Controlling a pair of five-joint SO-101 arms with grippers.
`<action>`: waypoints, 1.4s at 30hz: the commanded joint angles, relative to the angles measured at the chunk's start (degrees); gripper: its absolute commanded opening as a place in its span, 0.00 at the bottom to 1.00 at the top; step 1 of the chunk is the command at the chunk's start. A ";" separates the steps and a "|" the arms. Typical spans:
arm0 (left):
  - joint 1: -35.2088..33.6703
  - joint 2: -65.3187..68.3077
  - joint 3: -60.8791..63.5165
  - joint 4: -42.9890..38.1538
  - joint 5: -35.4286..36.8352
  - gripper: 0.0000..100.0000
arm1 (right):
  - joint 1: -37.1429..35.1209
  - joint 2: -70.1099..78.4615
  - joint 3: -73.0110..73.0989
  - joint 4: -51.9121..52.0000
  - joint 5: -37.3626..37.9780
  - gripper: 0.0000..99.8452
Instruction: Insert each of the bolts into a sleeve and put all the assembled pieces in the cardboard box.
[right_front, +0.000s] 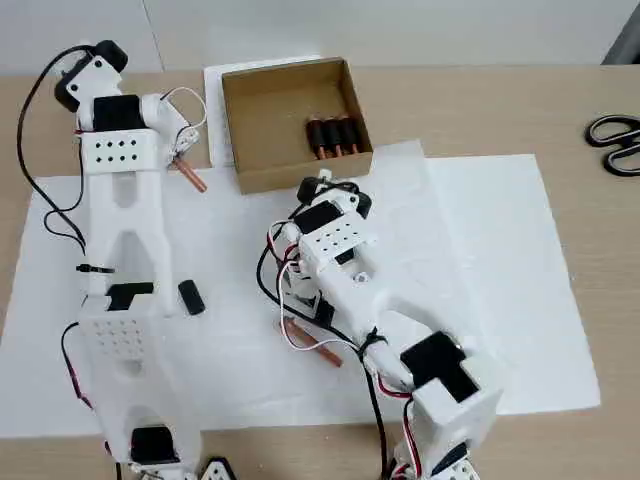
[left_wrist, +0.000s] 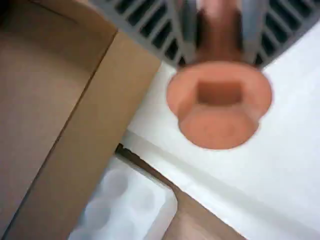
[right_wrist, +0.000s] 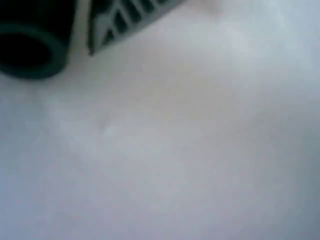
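Left gripper (right_front: 184, 152) is seen in the high view beside the left wall of the cardboard box (right_front: 262, 172), closed on a copper bolt (right_front: 190, 176) that slants down toward the white sheet (right_front: 480, 260). The hex recess in the bolt head (left_wrist: 218, 105) is resolved in the left wrist view, with the shank clamped between ribbed fingers (left_wrist: 145, 20) and the box wall alongside. Right gripper (right_front: 318, 190) is noted just in front of the box's near wall. What it carries is hidden from above, but a black sleeve (right_wrist: 30, 45) is shown in the right wrist view, held against a ribbed finger (right_wrist: 125, 17) over the sheet. Three assembled pieces (right_front: 335, 137) are recorded side by side inside the box, at its right wall. A loose sleeve (right_front: 191, 297) lies on the sheet by the left arm, and a second bolt (right_front: 318, 347) lies under the right arm. Scissors (right_front: 615, 142) rest at the counter's (right_front: 520, 110) right edge.
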 joint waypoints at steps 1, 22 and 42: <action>0.35 -1.49 -0.75 -0.35 -0.53 0.01 | -0.22 0.48 -0.18 -0.57 -0.44 0.23; 1.67 -1.49 -0.75 -0.53 -0.53 0.01 | -0.22 3.38 -0.88 -0.31 -0.09 0.00; 8.00 -1.23 -3.21 -1.93 -4.57 0.01 | 11.65 -18.68 -20.57 16.66 6.77 0.00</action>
